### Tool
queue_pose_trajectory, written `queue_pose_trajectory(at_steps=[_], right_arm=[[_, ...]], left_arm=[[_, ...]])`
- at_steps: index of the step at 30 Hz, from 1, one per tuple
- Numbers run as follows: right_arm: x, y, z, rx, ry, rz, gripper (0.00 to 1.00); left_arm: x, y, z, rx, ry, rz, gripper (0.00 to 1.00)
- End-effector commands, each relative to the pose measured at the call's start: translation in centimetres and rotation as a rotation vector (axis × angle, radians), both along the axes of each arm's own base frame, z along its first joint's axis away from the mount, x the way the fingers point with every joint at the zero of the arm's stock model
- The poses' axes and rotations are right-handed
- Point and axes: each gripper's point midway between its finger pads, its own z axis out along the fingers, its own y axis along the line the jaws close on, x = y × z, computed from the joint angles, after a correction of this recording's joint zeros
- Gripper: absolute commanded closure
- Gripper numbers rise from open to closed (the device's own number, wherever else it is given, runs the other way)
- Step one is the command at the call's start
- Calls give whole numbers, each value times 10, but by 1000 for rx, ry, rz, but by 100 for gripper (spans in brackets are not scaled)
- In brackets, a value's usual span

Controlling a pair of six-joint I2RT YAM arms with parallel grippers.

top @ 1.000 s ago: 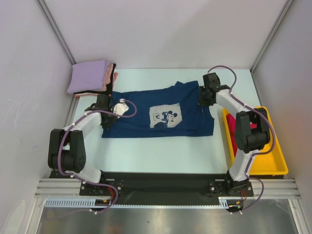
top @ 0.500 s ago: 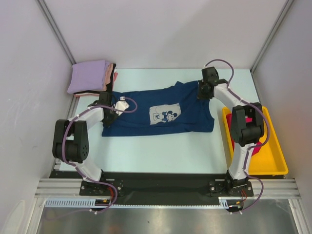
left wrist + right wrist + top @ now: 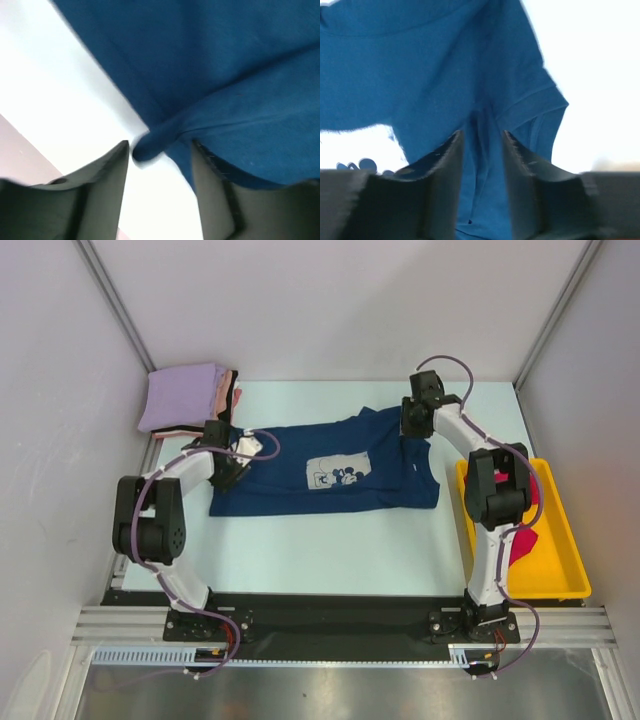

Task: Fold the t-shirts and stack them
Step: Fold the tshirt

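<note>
A pile of folded shirts (image 3: 182, 398) sits in the far left corner of the worktop (image 3: 330, 550), lavender on top with pink and black edges showing beneath, so part of the job looks finished. The navy shirt (image 3: 330, 475) lies spread across the middle of the worktop, its white print facing up. It is flat but, as far as I can judge, not yet folded.

The left hand (image 3: 226, 468) is at the shirt's left edge. Its fingers stand apart, with a small ridge of navy cloth (image 3: 155, 142) between them that is not pinched. The right hand (image 3: 412, 425) is at the far right corner by the sleeve. Its fingers are also apart, above the cloth (image 3: 480, 100), and hold nothing.

A crimson shirt (image 3: 524, 536) waits crumpled in the yellow tray (image 3: 560, 585) on the right. By my reading, the navy shirt has to be folded and put on the pile, and then the crimson one. Whether more shirts lie under it in the tray cannot be told.
</note>
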Motion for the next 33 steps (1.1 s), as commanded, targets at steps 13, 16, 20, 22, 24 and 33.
queue_pose_trajectory(at_steps=[13,16,20,22,24,33], right_arm=[[-140,-59,17,-43,207,-245,60],[-167,-52,-4,-6,232,-241,59],[-175,-45,-20,21,231,-231,58],[-175,-44,-29,30,237,-237,58],[-174,-40,-34,45,244,-234,58],[-170,-48,-67,59,254,-286,68]], left_arm=[[-43,-20,48,-31,-128,-77,45],[-68,-16,20,40,-59,-160,46],[-72,-3,2,125,-44,-191,39],[-65,-1,-4,144,-56,-190,36],[-56,6,-7,184,-73,-175,34],[-60,-1,-31,125,-43,-155,58]])
